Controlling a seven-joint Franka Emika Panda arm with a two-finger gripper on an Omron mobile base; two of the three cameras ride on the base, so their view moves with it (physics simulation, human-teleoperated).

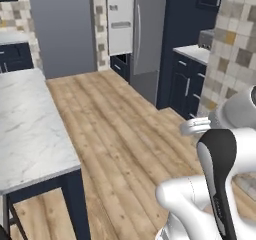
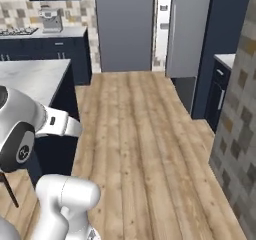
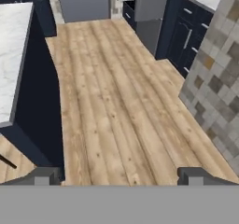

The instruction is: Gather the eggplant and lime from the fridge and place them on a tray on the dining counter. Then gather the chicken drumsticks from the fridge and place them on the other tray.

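Gripper (image 3: 119,175) is spread wide and carrying nothing as I drive; biggest worry is clipping the marble dining counter (image 1: 30,129) on my left or the tiled wall (image 3: 214,83); the fridge (image 1: 147,34) sits far ahead, one door open, food hidden.

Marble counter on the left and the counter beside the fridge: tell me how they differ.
The marble counter is long, reaching close to the camera; the counter by the fridge is short and lies far off. The marble counter stands free on the wood floor, open underneath at its near end; the far counter sits against the wall over drawers with handles. Both pair pale tops with dark navy bases.
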